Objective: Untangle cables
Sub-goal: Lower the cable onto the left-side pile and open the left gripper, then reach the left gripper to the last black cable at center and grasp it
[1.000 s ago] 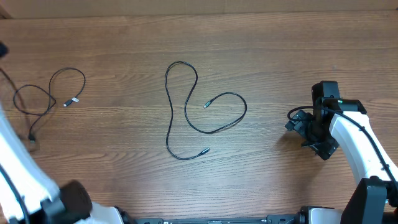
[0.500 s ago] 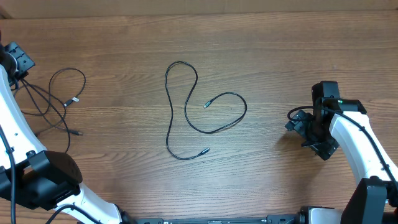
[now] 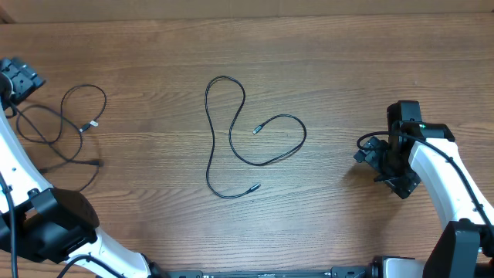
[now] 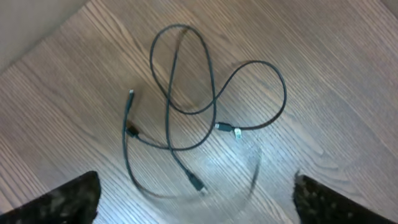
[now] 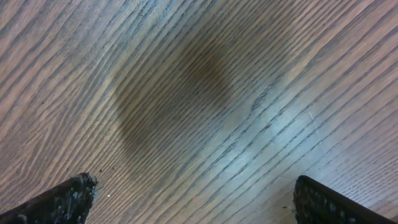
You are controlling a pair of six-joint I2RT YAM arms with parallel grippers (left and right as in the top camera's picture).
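Left gripper [image 4: 194,190] hangs wide open and empty above the tangled thin black cords [image 4: 186,106]; best pinch one silver plug end [image 4: 227,129] just ahead of it, then draw it gently outward.

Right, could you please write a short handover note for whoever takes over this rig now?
Left tool: open, empty, above the tangled cables near the table's left edge.
Right tool: open, empty, over bare table on the right side.
Done: one cable lies alone mid-table and does not cross itself.
Left to do: the tangled cables, seemingly two, cross each other; pull them apart and lay each out singly.
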